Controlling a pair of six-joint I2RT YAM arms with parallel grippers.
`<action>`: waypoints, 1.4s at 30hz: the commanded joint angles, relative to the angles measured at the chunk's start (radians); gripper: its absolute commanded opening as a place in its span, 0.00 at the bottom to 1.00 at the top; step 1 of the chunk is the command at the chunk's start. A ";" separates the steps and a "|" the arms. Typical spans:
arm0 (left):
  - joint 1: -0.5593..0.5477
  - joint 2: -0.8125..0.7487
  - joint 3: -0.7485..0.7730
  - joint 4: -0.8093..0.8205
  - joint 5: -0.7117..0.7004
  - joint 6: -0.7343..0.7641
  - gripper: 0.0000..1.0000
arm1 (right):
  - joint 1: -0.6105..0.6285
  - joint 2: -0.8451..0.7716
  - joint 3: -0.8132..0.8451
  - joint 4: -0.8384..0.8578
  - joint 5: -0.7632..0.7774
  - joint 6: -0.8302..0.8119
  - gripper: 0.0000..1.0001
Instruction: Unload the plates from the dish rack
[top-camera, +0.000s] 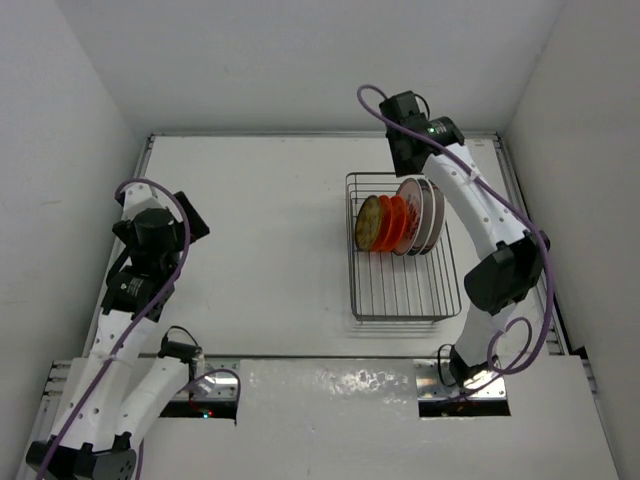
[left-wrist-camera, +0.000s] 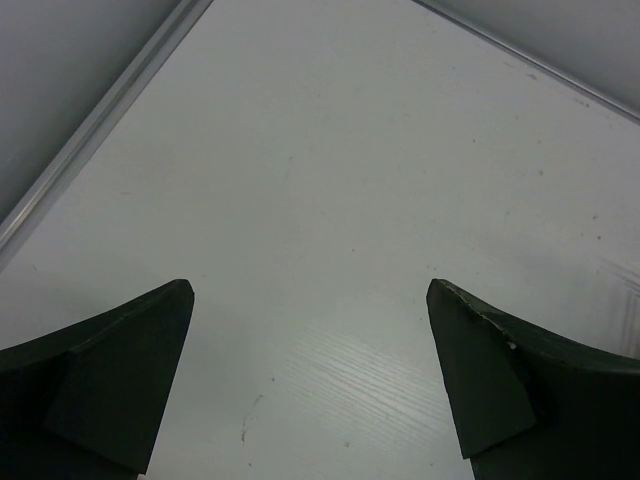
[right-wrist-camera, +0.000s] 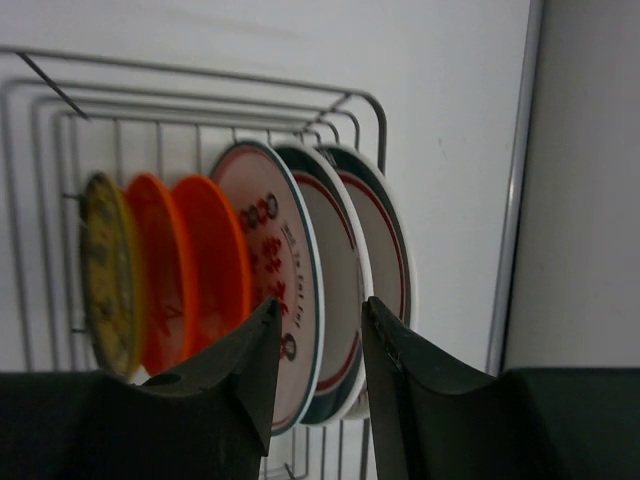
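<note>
Plates (top-camera: 400, 222) stand on edge in a tight row at the far end of the dish rack (top-camera: 400, 290), none of them lifted out, so by my reading the unloading has not begun and the whole job is left to do. Seen from the right wrist, the row runs from a yellow-patterned plate (right-wrist-camera: 100, 270) at the rack's left side, through orange plates (right-wrist-camera: 215, 255), to a white plate with red markings (right-wrist-camera: 265, 250) and green-and-red rimmed plates (right-wrist-camera: 385, 250) at the rack's right side. About six edges show, though I cannot be sure of the count. No plate lies on the table (top-camera: 260, 250) outside the rack. The right gripper (right-wrist-camera: 320, 305) hangs over the rack's far end, its fingers parted by a narrow gap and pinching nothing. The rim of the white plate with red markings lines up with that gap, yet it looks to lie beyond the fingertips, not between them, and I cannot tell how near they are. The left gripper (left-wrist-camera: 310, 290) is well apart from the rack, to its left, fingers spread wide over bare table and holding nothing. The likely first step is for the right arm to close on one rim and draw that plate up out of the rack.
</note>
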 joint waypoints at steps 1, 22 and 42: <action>0.007 0.000 0.012 0.026 0.014 0.004 1.00 | 0.002 -0.054 -0.074 -0.006 0.108 -0.013 0.37; 0.007 0.008 0.009 0.029 0.031 0.009 1.00 | 0.002 -0.049 -0.276 0.073 0.136 0.052 0.00; -0.065 0.365 0.152 0.512 1.164 -0.157 1.00 | 0.005 -0.350 -0.045 0.070 -0.333 0.022 0.00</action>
